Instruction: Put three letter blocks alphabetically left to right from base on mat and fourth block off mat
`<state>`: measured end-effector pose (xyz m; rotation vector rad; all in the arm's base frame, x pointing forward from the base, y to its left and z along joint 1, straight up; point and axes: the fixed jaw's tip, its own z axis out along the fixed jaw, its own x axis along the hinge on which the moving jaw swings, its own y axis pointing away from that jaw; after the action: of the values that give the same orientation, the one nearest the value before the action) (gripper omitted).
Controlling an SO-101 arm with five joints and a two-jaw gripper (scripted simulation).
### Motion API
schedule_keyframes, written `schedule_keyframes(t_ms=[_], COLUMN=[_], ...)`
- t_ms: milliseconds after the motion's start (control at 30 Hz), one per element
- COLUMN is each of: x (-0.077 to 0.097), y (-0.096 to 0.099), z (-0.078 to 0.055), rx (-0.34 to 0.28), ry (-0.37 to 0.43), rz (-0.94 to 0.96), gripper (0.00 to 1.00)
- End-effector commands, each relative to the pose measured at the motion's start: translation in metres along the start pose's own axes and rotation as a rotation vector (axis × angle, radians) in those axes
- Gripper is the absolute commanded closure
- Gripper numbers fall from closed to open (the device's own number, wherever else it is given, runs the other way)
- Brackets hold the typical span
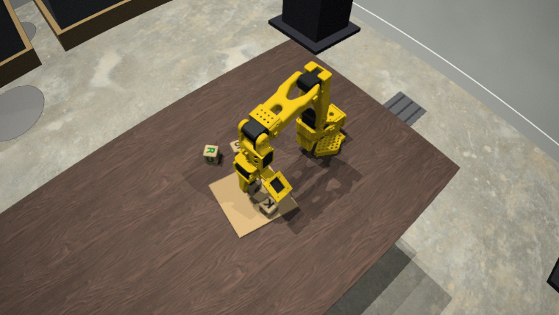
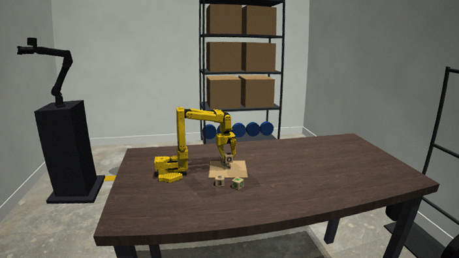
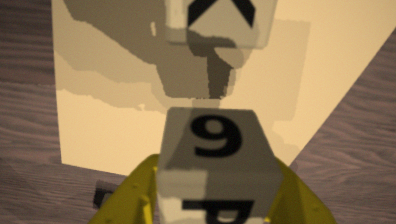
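Note:
My gripper (image 1: 253, 184) is shut on a wooden block (image 1: 254, 188) and holds it a little above the tan mat (image 1: 244, 205). In the wrist view the held block (image 3: 217, 150) shows a black 9 on the face towards the mat and part of a black letter on the nearer face. The K block (image 1: 268, 206) lies on the mat beside it, and also shows at the top of the wrist view (image 3: 220, 20). The block with a green R on top (image 1: 210, 153) stands on the table off the mat. Another block (image 1: 235, 146) lies off the mat, partly hidden behind my arm.
The arm's base (image 1: 322, 137) stands on the table behind the mat. In the exterior view the two off-mat blocks (image 2: 219, 180) (image 2: 238, 183) sit just in front of the mat (image 2: 227, 169). The table edge is far from all blocks.

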<state>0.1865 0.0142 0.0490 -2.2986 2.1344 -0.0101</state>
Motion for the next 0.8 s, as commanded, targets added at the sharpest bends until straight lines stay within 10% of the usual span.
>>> schedule_keyframes(t_ms=[0, 767], x=[0.0002, -0.0003], y=[-0.0127, -0.0132], z=[-0.0137, -0.0051], rx=[0.113, 0.113], ry=[-0.002, -0.002], rz=[0.009, 0.006], gripper=[1.0, 1.0])
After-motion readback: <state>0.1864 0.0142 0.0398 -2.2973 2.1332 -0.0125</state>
